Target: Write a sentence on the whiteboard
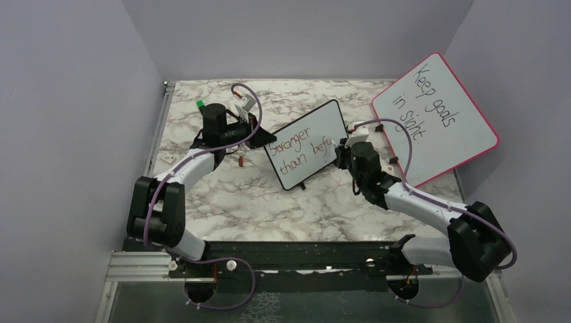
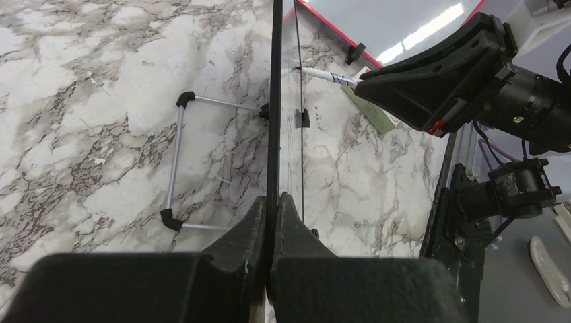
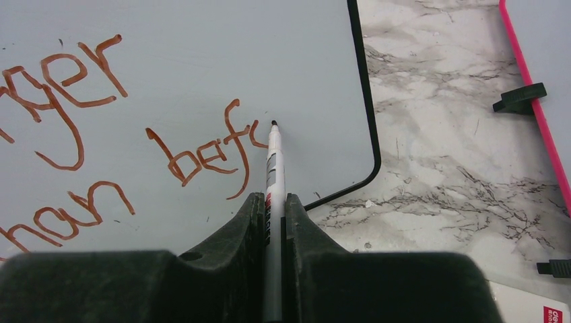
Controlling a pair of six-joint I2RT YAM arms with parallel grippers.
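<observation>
The small black-framed whiteboard (image 1: pixel 306 143) stands tilted mid-table. Its reddish-brown sentence (image 1: pixel 301 149) reads "Stronger / than bef". In the right wrist view the whiteboard (image 3: pixel 202 60) fills the left side and the sentence (image 3: pixel 202 155) ends in "befo". My left gripper (image 1: pixel 259 132) is shut on the board's left edge. In the left wrist view the whiteboard (image 2: pixel 275 101) shows edge-on, pinched by the gripper (image 2: pixel 272 202). My right gripper (image 1: pixel 340 148) is shut on a white marker (image 3: pixel 273 175). The marker tip touches the board just after the last letter.
A larger pink-framed board (image 1: pixel 438 118) with black writing "Keep goals in sight" leans at the back right. A small reddish marker cap (image 1: pixel 242 161) lies on the marble table (image 1: pixel 229 202) near the left arm. The whiteboard's wire stand (image 2: pixel 176 168) rests on the marble behind it.
</observation>
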